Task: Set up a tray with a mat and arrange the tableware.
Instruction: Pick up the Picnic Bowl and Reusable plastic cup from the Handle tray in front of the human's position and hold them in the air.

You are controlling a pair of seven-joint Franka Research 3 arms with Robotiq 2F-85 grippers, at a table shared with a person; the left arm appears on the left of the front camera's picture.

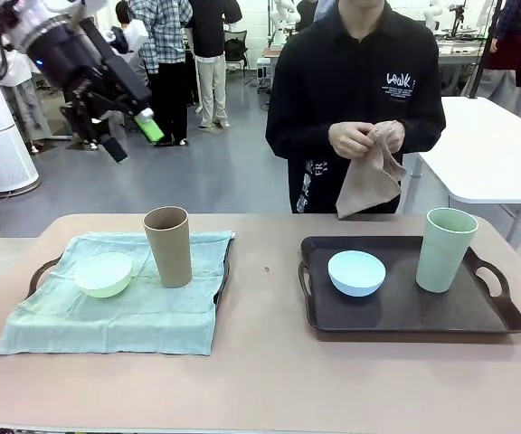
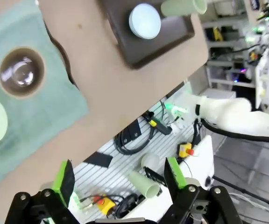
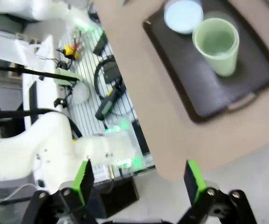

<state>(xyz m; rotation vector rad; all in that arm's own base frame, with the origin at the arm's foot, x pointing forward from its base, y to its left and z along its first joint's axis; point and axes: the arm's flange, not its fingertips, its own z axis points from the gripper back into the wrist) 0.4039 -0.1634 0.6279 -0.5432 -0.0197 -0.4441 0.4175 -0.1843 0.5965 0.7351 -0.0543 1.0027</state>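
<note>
Tableware is split: tan cup & green bowl on mat, frame left; blue bowl & green cup on bare tray, right. Judged light, stiff, slick; cups best gripped mid-wall. L gripper & R gripper: jaws seen apart, empty.

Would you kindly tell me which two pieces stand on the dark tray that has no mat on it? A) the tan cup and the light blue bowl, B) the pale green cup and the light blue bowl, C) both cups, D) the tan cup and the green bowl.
B: in the front view, the pale green cup and the light blue bowl stand on the dark tray.
</note>
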